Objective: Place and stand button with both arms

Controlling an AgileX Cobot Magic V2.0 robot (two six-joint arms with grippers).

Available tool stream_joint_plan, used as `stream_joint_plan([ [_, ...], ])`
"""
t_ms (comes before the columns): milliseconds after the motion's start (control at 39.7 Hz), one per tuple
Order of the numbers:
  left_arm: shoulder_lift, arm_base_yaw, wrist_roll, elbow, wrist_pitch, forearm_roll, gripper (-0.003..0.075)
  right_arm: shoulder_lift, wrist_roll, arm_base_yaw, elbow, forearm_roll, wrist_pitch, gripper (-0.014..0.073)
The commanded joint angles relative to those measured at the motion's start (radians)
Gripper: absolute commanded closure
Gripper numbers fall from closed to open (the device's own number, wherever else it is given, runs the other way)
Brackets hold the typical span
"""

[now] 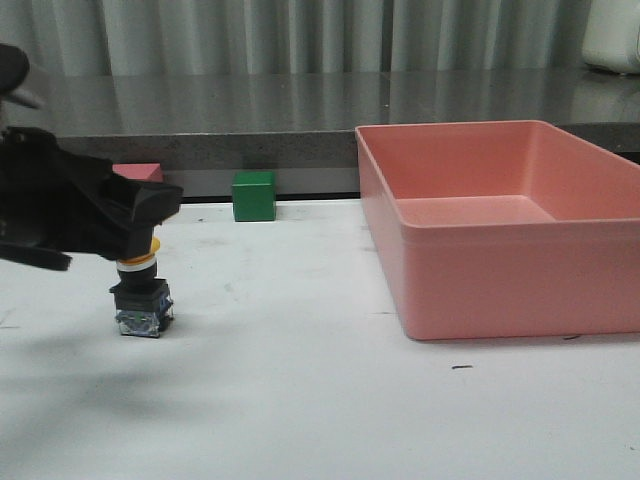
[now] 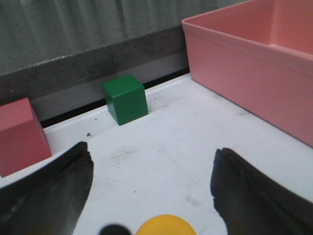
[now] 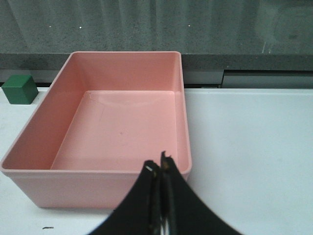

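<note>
The button (image 1: 142,295) stands upright on the white table at the left, yellow cap on top and boxy black base below. My left gripper (image 1: 150,215) hovers just above it, fingers apart and not touching it. In the left wrist view the left gripper (image 2: 152,154) is open, and the yellow cap (image 2: 165,225) shows at the frame edge between the two fingers. The right gripper (image 3: 159,164) is shut with nothing in it and hangs over the near wall of the pink tray (image 3: 73,188). The front view does not show the right arm.
The large pink tray (image 1: 500,280) fills the right side of the table, and its wall (image 2: 244,63) shows in the left wrist view. A green cube (image 1: 254,196) (image 2: 125,99) (image 3: 19,89) and a pink cube (image 1: 140,172) (image 2: 19,134) sit at the table's back edge, against a grey ledge.
</note>
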Motion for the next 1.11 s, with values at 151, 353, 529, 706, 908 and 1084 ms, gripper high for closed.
stream_joint_plan([
  [151, -0.307, -0.01, -0.184, -0.013, 0.212, -0.005, 0.0223, 0.003, -0.01, -0.008, -0.026, -0.014, -0.083, 0.0663],
  [353, -0.546, -0.01, -0.187, -0.022, 0.53, -0.005, 0.0227, 0.003, -0.01, -0.008, -0.026, -0.014, -0.083, 0.0663],
  [529, -0.771, -0.01, -0.187, -0.1, 0.913, -0.005, 0.0227, 0.003, -0.01, -0.008, -0.026, -0.014, -0.083, 0.0663],
  [706, -0.946, -0.01, -0.187, -0.122, 1.049, -0.011, 0.0228, 0.003, -0.01, -0.008, -0.026, -0.014, -0.083, 0.0663],
  [908, -1.101, -0.01, -0.187, -0.122, 1.207, -0.011, 0.0387, 0.003, -0.01, -0.008, -0.026, -0.014, -0.083, 0.0663],
  [1084, -1.162, -0.01, -0.187, -0.122, 1.24, -0.011, 0.0596, 0.003, -0.01, -0.008, -0.026, -0.014, -0.083, 0.0663],
])
